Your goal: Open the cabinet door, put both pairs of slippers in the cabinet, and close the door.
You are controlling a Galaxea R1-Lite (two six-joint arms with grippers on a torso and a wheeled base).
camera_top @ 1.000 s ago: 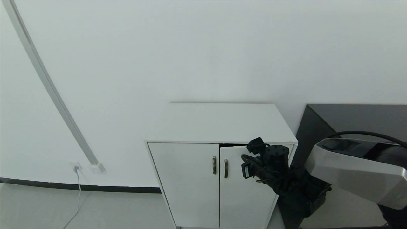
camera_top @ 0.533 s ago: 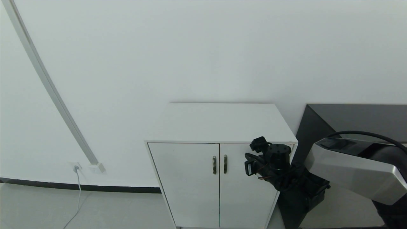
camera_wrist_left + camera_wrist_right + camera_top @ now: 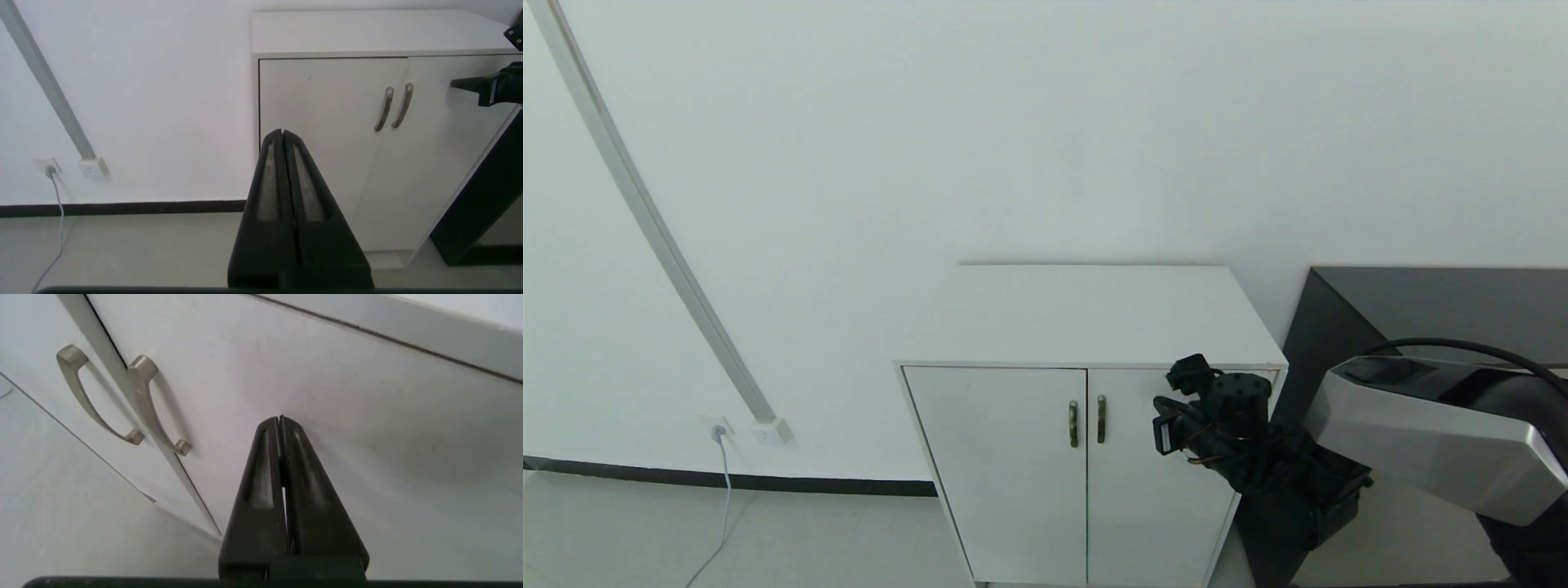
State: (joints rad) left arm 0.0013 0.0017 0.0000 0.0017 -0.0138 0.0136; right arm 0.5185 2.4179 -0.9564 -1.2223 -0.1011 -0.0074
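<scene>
The right gripper [image 3: 282,422], fingers closed together and empty, is resting against the shut right cabinet door [image 3: 1143,506]; the door's upright handle [image 3: 1101,420] is lying to its left

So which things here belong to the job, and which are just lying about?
Job: cabinet; left door and right door, both shut; handles.

Lying about: wall socket; cable; wall strip; dark table.

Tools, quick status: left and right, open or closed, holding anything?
Left tool: closed, holding nothing.
Right tool: closed, holding nothing, tip at the right cabinet door.
</scene>
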